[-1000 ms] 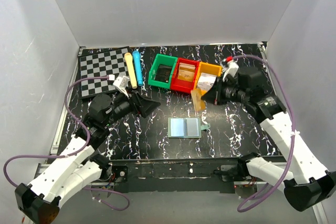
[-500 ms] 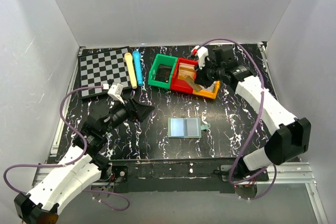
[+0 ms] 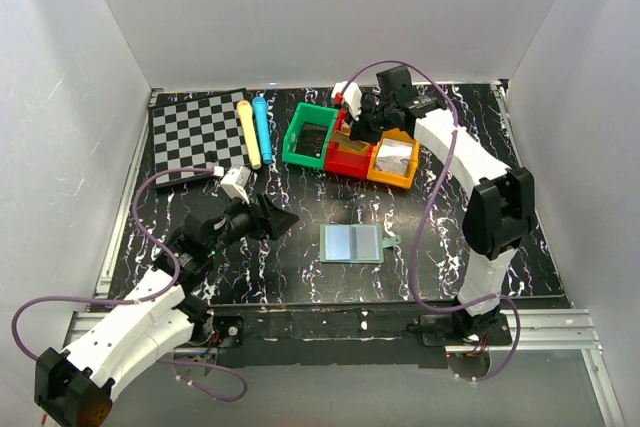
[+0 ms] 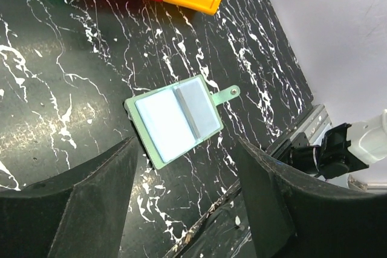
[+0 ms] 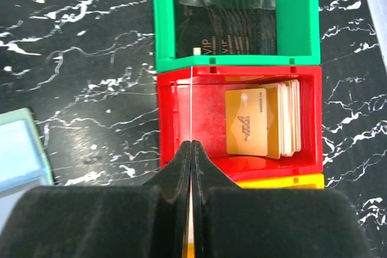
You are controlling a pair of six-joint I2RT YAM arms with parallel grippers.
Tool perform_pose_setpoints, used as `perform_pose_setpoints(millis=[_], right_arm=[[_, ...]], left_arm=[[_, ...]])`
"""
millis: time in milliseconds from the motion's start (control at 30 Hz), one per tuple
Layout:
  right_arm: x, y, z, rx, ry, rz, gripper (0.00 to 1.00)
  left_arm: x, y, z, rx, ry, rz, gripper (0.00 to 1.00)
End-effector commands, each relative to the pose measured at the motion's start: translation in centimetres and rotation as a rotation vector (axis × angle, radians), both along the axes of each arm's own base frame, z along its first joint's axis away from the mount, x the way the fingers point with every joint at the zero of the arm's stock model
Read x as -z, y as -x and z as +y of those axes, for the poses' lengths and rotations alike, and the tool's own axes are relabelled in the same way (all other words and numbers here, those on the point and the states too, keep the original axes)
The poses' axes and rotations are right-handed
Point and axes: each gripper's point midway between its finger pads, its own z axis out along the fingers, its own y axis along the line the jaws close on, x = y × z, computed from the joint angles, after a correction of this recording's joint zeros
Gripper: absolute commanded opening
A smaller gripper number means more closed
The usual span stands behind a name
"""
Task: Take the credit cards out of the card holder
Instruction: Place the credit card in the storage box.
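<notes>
The card holder (image 3: 352, 243) lies open and flat on the black marbled table, pale blue panels with teal edging and a small tab; it also shows in the left wrist view (image 4: 175, 120). My left gripper (image 3: 283, 218) hovers just left of it, open and holding nothing (image 4: 186, 148). My right gripper (image 3: 356, 131) is over the red bin (image 3: 347, 159), shut on a thin credit card seen edge-on as a pale line (image 5: 191, 107) rising from the pinched fingertips (image 5: 191, 144). More tan-orange credit cards (image 5: 254, 122) stand stacked inside that red bin.
A green bin (image 3: 310, 135) holding black cards (image 5: 224, 25) and an orange bin (image 3: 393, 165) flank the red one. A chessboard (image 3: 195, 132), a yellow stick (image 3: 247, 132) and a blue stick (image 3: 263, 129) lie at the back left. White walls enclose the table.
My right arm has swung left with the card, from beside the orange bin to above the red bin. My left gripper shifted slightly toward the holder and narrowed a little.
</notes>
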Motion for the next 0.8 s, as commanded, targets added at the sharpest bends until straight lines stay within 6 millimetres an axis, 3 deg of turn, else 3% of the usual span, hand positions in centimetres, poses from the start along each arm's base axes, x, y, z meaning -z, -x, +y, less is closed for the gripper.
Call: perform_pose_setpoints(millis=[0, 400, 767], right_arm=[[0.0, -3.6, 0.2, 0.006, 0.021, -0.14, 0.01], [4.8, -6.2, -0.4, 0.024, 0.148, -0.113, 0.01], [7.7, -7.2, -0.4, 0.039, 0.227, -0.097, 0.01]], left_arm=[[0.4, 0.2, -0.1, 0.018, -0.018, 0.02, 0.64], [1.2, -0.2, 0.3, -0.01, -0.042, 0.038, 0.64], [1.8, -0.1, 0.5, -0.02, -0.053, 0.053, 0.64]])
